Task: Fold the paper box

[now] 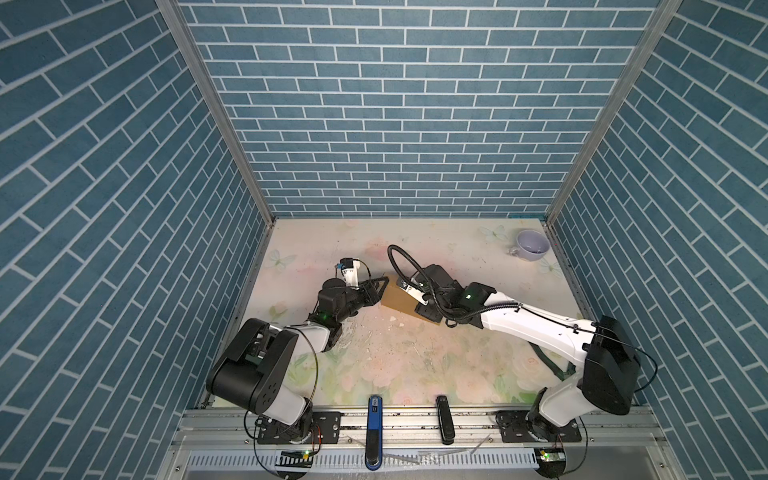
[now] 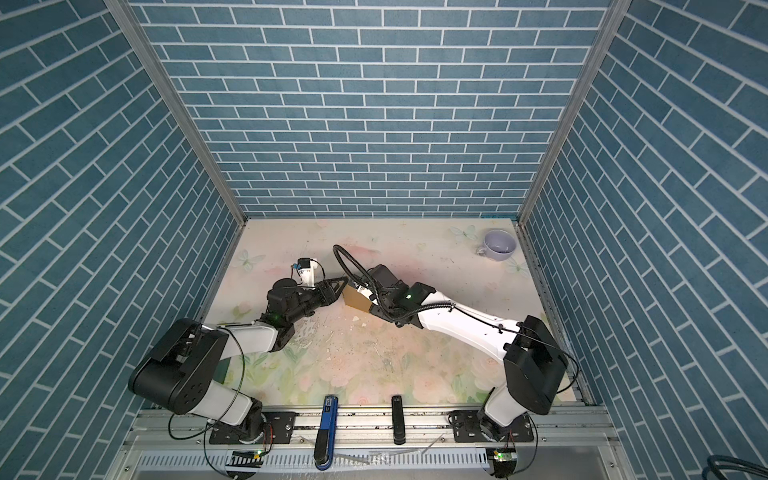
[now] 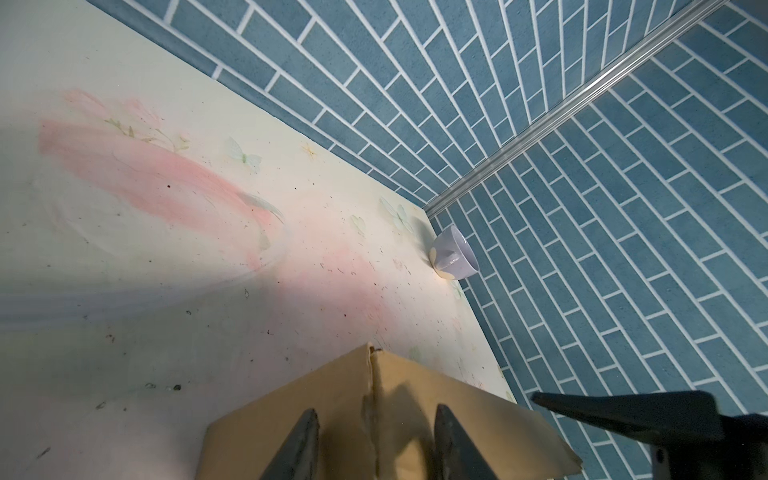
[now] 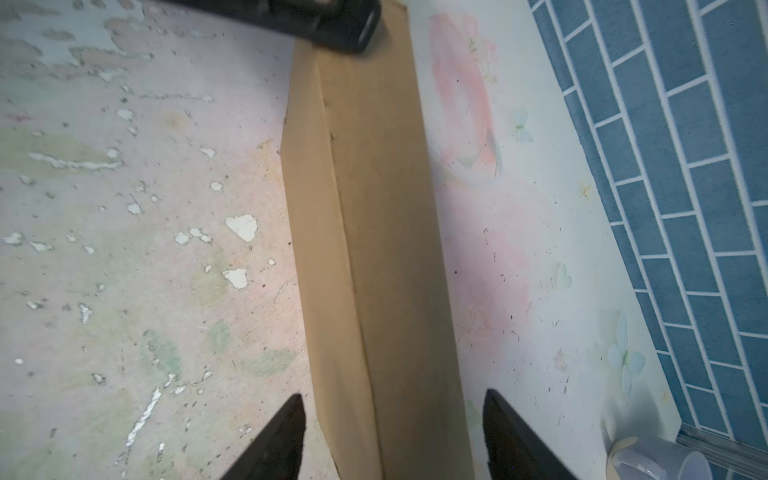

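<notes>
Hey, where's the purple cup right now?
In both top views the purple cup sits upright in the table's far right corner, near the brick walls, well apart from the paper box.

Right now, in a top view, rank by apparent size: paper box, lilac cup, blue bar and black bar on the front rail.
Largest: blue bar, though nearest the camera.
Then paper box and lilac cup, too alike to rank; box partly hidden.
Smallest: black bar.

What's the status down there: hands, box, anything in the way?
Left gripper open, at one end of the box. Right gripper open, straddling the other end. Box looks closed up. Mug far in corner, not blocking.
</notes>
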`<action>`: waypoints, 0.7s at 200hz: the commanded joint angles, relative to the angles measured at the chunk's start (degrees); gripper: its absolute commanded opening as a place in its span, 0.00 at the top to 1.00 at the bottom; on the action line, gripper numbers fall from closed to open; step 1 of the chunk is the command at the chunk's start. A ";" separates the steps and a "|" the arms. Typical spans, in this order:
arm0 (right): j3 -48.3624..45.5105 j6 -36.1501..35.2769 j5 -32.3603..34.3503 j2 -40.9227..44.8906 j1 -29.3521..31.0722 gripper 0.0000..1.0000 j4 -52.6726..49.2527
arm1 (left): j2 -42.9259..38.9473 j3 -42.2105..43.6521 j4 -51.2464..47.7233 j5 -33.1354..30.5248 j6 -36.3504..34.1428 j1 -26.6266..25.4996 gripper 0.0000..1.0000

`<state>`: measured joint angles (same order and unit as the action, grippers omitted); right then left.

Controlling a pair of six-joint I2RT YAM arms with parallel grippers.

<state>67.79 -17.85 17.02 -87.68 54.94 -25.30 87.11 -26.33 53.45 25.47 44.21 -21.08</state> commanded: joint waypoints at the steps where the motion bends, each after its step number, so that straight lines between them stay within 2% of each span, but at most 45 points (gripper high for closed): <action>1: -0.73 3.94 -2.70 4.74 -0.53 0.31 0.48 | -0.15 0.48 -4.92 -1.78 -2.18 -0.54 0.55; 41: -1.25 12.17 -4.45 10.29 -2.23 0.31 2.76 | 0.16 -0.39 -6.08 -2.68 -2.77 -1.58 0.55; 98: -1.25 32.05 0.17 14.44 -5.14 0.34 -0.09 | -0.79 -1.58 -8.93 -3.92 -4.16 -2.64 0.55; 140: -2.09 45.50 -0.68 14.91 -6.07 0.39 -3.60 | -2.42 -2.83 -13.08 -5.91 -6.27 -4.30 0.56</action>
<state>67.75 14.57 15.66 -73.93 49.34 -25.85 85.58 -28.62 47.27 21.19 40.77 -24.16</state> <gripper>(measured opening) 0.623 0.445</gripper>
